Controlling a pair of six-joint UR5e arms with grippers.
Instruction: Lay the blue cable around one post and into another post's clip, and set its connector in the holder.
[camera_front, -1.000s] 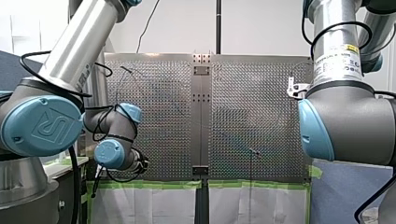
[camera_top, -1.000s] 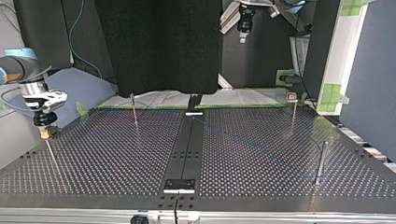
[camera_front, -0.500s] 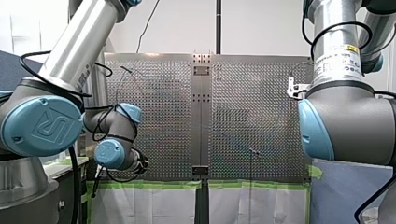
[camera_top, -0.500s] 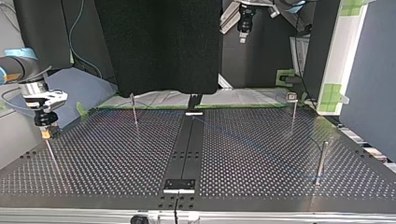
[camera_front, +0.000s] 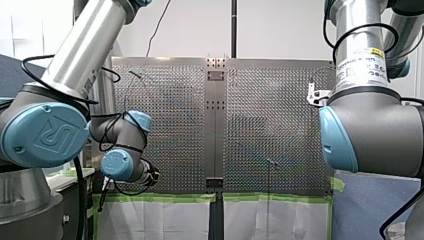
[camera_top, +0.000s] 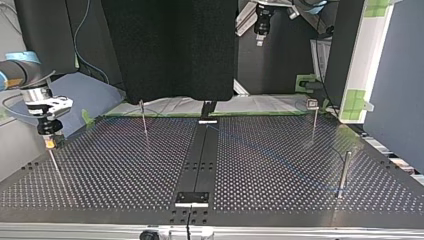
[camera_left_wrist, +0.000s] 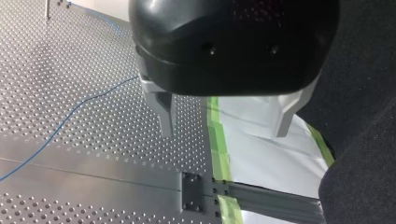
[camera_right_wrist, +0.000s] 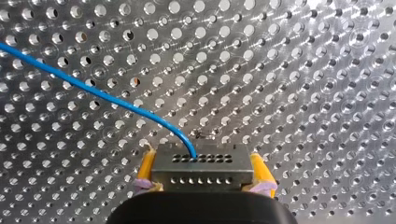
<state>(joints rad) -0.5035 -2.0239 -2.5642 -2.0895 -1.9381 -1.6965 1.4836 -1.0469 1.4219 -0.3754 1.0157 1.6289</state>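
In the right wrist view my right gripper (camera_right_wrist: 203, 162), with yellow pads, is shut on a grey metal connector (camera_right_wrist: 201, 171) with rows of small holes. The blue cable (camera_right_wrist: 93, 91) leaves the connector's top and curves away over the perforated table. In the top view this gripper (camera_top: 49, 142) hangs at the left edge, just above a thin slanting rod (camera_top: 55, 166). My left gripper (camera_left_wrist: 223, 133), black with metal fingers (camera_left_wrist: 164, 116), stands open and empty over the table's taped edge. The blue cable (camera_left_wrist: 70, 119) lies on the plate beside it.
Thin posts stand on the plate in the top view: one at the back left (camera_top: 143, 117), one with a clip head at the back right (camera_top: 313, 119), and a thicker one nearer on the right (camera_top: 343, 172). Green tape (camera_left_wrist: 218, 149) lines the table's edge.
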